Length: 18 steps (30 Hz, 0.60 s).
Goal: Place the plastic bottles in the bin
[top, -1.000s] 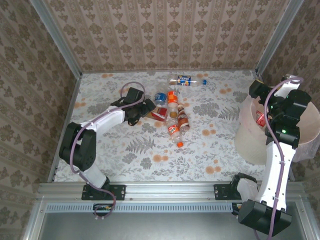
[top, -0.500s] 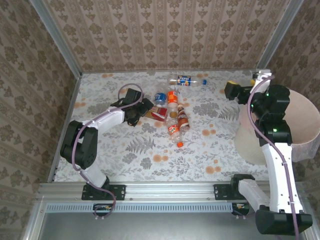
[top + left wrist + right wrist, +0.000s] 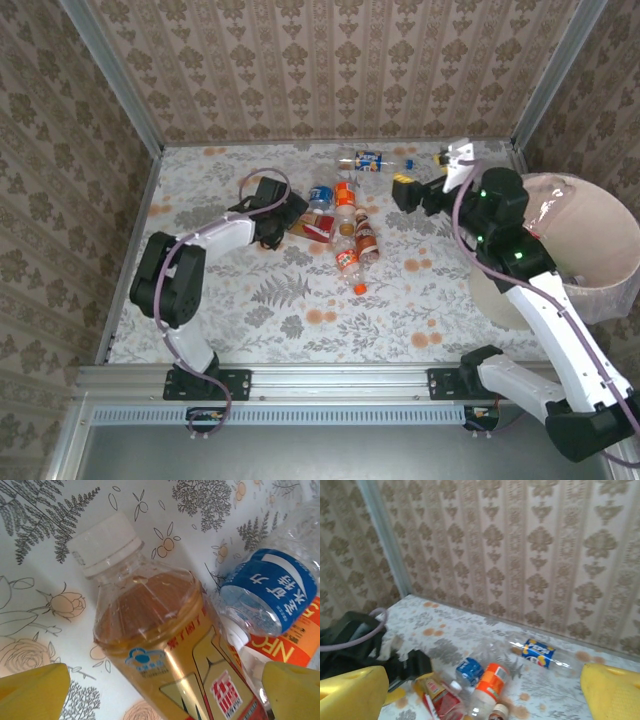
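From above, a cluster of plastic bottles [image 3: 345,228] lies on the tabletop [image 3: 260,300], well apart from the bin [image 3: 500,285], so much of the job looks undone. At the left wrist, the released left fingers [image 3: 32,690] straddle a white-capped bottle [image 3: 160,640], not gripping it. At the right wrist, the right fingers [image 3: 612,692] are spread and empty, facing the cluster.

The white-capped bottle [image 3: 165,630], well left of the bin [image 3: 500,285], is clear glossy plastic, dented, with a shiny gold-and-red film label and a matt white plastic cap [image 3: 105,542]. The blue-labelled bottle [image 3: 270,590] touching it has a glossy wrap. The bin's liner [image 3: 575,200] is thin, translucent, crinkled film. The table cover [image 3: 250,300] is a smooth printed sheet with a faint sheen. The front rail [image 3: 300,378] is brushed metal.
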Tool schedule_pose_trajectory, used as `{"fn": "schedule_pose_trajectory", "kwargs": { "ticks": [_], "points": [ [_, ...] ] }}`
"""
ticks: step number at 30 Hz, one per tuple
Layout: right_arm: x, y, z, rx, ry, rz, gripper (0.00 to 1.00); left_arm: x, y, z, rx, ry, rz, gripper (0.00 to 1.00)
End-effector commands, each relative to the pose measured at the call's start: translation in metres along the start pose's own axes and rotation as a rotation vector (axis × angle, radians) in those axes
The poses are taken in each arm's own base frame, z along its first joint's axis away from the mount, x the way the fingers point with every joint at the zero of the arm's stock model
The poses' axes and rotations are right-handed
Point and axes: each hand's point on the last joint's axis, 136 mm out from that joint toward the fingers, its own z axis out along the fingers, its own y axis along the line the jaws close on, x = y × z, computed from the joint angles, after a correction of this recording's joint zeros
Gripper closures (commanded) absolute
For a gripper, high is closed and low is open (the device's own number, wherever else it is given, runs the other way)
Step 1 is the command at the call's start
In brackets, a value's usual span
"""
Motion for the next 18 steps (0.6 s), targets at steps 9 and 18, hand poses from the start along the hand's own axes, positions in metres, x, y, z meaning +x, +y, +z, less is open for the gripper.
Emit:
{"fn": "schedule_pose_trajectory", "kwargs": {
  "ticks": [9, 18],
  "points": [
    [0.044, 0.030, 0.022, -0.048, 0.075, -0.047, 0.00, -0.014, 0.001, 0.026, -0.050, -0.040, -0.130, 0.00],
    [0.051, 0.032, 0.022, -0.053, 0.084, -0.042, 0.00, -0.019, 0.000, 0.040, -0.076, -0.072, -0.122, 0.05]
  ]
}}
